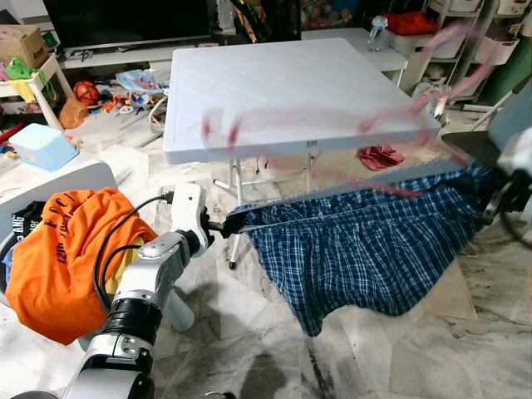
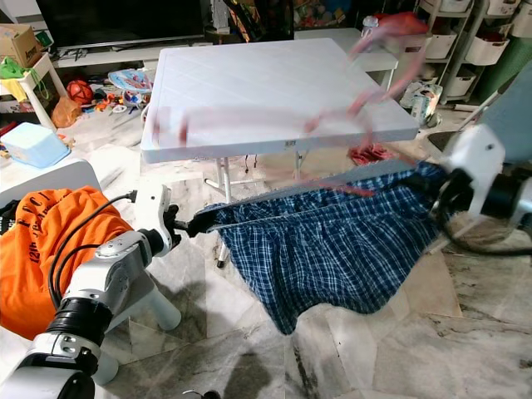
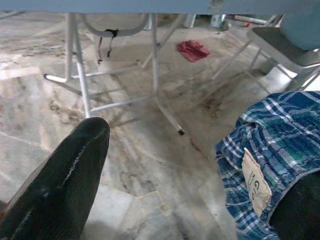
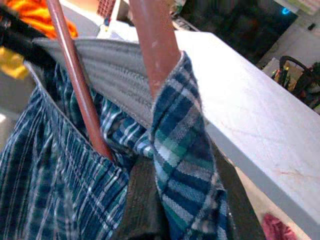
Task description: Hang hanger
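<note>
**Plaid shorts stretched between two grippers, red hanger blurred above**

The blue plaid shorts (image 1: 366, 241) are held taut by the waistband in front of the white folding table (image 1: 283, 91). One end is hooked over one finger of the open left gripper (image 1: 226, 224), the other clenched by the right gripper (image 2: 439, 193), whose fingers are wrapped in cloth. A red hanger (image 1: 391, 116) appears as a blurred streak above the waistband; its rods (image 4: 80, 85) seem tucked inside the band. An orange shirt (image 1: 66, 258) lies heaped nearby.
</note>
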Robot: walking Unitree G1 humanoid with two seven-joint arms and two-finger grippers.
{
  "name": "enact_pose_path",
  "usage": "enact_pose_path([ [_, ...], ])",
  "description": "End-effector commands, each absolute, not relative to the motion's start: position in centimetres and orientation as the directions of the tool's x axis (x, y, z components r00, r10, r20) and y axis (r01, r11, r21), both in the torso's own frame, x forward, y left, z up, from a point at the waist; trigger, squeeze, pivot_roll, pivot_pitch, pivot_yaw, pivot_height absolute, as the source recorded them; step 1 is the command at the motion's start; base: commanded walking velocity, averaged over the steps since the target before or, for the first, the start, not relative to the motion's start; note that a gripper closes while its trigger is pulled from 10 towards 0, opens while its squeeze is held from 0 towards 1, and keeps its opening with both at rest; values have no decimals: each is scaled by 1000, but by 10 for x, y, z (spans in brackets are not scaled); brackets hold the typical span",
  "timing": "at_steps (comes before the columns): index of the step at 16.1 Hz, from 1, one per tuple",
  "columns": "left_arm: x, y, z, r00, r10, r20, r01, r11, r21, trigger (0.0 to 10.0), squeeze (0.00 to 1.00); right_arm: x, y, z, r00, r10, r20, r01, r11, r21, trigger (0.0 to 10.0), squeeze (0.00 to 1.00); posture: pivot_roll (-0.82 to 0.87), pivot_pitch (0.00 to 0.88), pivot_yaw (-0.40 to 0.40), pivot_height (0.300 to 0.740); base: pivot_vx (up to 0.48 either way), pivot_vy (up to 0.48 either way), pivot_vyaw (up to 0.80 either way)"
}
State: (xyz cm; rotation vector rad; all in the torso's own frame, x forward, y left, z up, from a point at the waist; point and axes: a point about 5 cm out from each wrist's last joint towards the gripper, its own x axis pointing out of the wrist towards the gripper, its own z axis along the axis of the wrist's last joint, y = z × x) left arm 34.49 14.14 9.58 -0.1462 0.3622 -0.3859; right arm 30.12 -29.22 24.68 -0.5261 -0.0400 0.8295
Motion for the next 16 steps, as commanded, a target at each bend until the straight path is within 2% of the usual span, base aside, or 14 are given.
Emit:
enact_pose_path([
  [1, 343, 151, 89, 864, -360, -352, 303, 930, -206, 10000, 0, 301, -303, 261, 739, 668, -91, -623, 624, -472, 10000, 0, -184, 0, 37, 740, 0, 0, 0],
  [2, 341, 143, 88, 856, -383, -348, 332, 922, -199, 10000, 0, 310, -299, 256, 793, 605, -69, -561, 682, -469, 10000, 0, -180, 0, 32, 740, 0, 0, 0],
  [3, 339, 139, 87, 852, -390, -348, 344, 920, -189, 10000, 0, 314, -296, 252, 814, 578, -60, -535, 705, -467, 10000, 0, -180, 0, 32, 740, 0, 0, 0],
  [5, 326, 115, 78, 821, -451, -349, 432, 892, -135, 10000, 0, 327, -278, 236, 887, 462, -3, -420, 802, -425, 10000, 0, -164, 0, 23, 740, 0, 0, 0],
  [6, 318, 100, 77, 788, -519, -331, 509, 852, -124, 10000, 188, 329, -268, 226, 892, 452, 0, -410, 810, -419, 10000, 0, -160, 0, 22, 740, 0, 0, 0],
  [7, 312, 90, 79, 761, -568, -314, 569, 816, -98, 10000, 1000, 329, -261, 218, 888, 460, -15, -423, 804, -418, 10000, 0, -157, 0, 21, 740, 0, 0, 0],
  [9, 301, 80, 80, 715, -636, -291, 652, 756, -51, 10000, 1000, 331, -249, 206, 877, 478, -58, -451, 773, -446, 10000, 0, -147, 0, 20, 740, 0, 0, 0],
  [11, 297, 80, 81, 703, -656, -275, 684, 729, 12, 10000, 1000, 337, -247, 202, 898, 433, -77, -417, 781, -465, 10000, 0, -145, 0, 19, 740, 0, 0, 0],
  [12, 295, 84, 82, 711, -655, -257, 690, 720, 72, 10000, 1000, 343, -247, 194, 921, 367, -130, -378, 760, -528, 10000, 0, -141, 0, 17, 740, 0, 0, 0],
  [14, 292, 86, 83, 707, -660, -253, 698, 708, 104, 10000, 1000, 346, -249, 186, 931, 319, -176, -358, 717, -598, 10000, 0, -138, 0, 14, 740, 0, 0, 0],
  [16, 284, 83, 84, 651, -713, -258, 752, 653, 92, 10000, 1000, 351, -255, 180, 946, 241, -217, -324, 655, -683, 10000, 0, -139, 0, 10, 740, 0, 0, 0],
])
